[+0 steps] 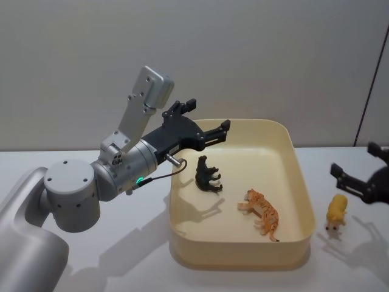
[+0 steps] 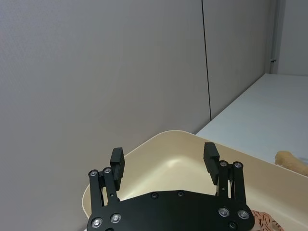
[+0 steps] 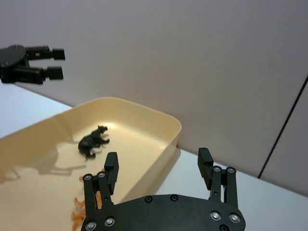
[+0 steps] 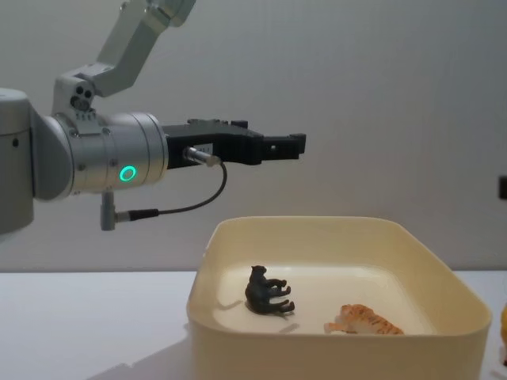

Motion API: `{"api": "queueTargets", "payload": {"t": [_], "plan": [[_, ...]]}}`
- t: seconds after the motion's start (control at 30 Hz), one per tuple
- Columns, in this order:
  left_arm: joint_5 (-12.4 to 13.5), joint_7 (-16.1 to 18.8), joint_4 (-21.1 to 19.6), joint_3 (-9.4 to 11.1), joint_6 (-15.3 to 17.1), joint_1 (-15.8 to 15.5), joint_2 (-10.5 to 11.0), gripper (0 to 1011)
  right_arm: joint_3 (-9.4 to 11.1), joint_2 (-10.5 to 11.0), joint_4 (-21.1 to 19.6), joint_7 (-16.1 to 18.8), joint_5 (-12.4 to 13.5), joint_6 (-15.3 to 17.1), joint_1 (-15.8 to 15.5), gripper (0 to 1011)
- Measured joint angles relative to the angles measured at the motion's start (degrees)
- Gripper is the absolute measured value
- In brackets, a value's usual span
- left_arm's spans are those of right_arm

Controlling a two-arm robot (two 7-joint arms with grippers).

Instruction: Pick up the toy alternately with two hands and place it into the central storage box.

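- The white desk carries the central storage box, a cream-yellow tub with rounded corners, at centre frame in the head view.
- The left claw hangs over the box's upper-left corner, spread wide and empty.
- The right claw, at the right edge of the frame, is also spread wide and empty, just above the toy outside the box.
- An orange striped tiger and a black animal lie inside the box.
- A yellow animal toy lies on the desk just right of the box; it looks small and rigid.
- Judged step: the right claw's turn. It likely needs to descend, straddle the yellow toy and close.
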Motion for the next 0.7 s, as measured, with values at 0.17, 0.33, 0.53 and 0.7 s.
{"api": "queueTargets", "payload": {"t": [0.17, 0.33, 0.53, 0.7], "plan": [[0.0, 0.0, 0.0, 0.0, 0.0, 0.0, 0.0, 1002, 1.12, 1.85, -1.18, 0.01, 0.14, -0.09, -3.13, 1001], [0.0, 0.0, 0.0, 0.0, 0.0, 0.0, 0.0, 1002, 2.02, 3.43, -2.07, 0.38, 0.02, -0.7, -5.97, 1001], [0.0, 0.0, 0.0, 0.0, 0.0, 0.0, 0.0, 1002, 2.73, 4.74, -2.54, 0.76, -0.6, -1.37, -8.54, 1001], [0.0, 0.0, 0.0, 0.0, 0.0, 0.0, 0.0, 1002, 2.97, 5.28, -2.61, 0.88, -1.13, -1.61, -9.8, 1001]]}}
